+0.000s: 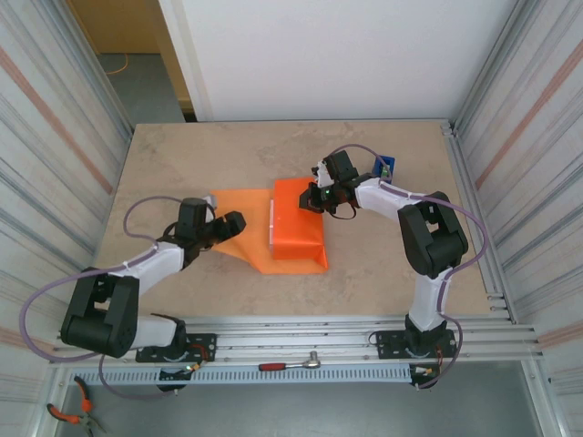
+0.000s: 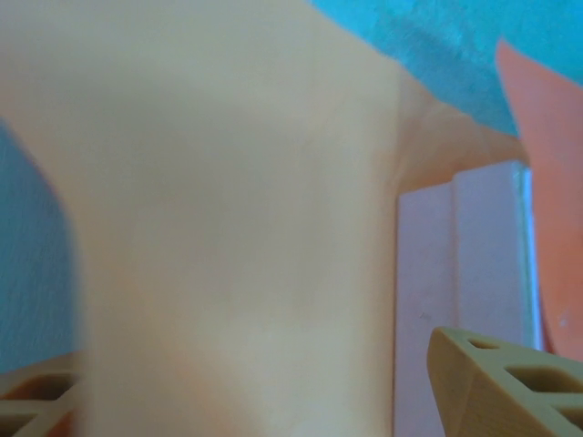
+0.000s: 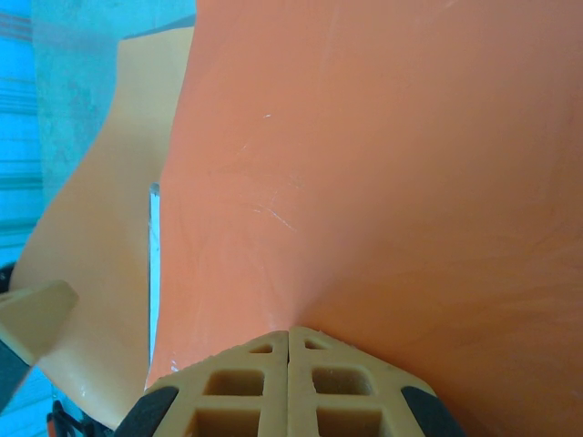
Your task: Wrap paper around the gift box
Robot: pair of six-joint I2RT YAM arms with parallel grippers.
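Paper [image 1: 301, 238] against right tool [image 3: 290, 335] (closed), over box [image 2: 460, 273]

Beige stone-look tabletop [image 1: 182, 164] between corrugated metal side walls [image 1: 55, 109] | small blue tape dispenser [image 1: 387, 167] at 2 o'clock on the tabletop | white back panel [image 1: 346, 55] at 12 o'clock | red-handled metal ratchet wrench [image 1: 290, 365] lying on the front rail at 6 o'clock | orange-handled pliers [image 1: 71, 414] at 7 o'clock, below the table edge
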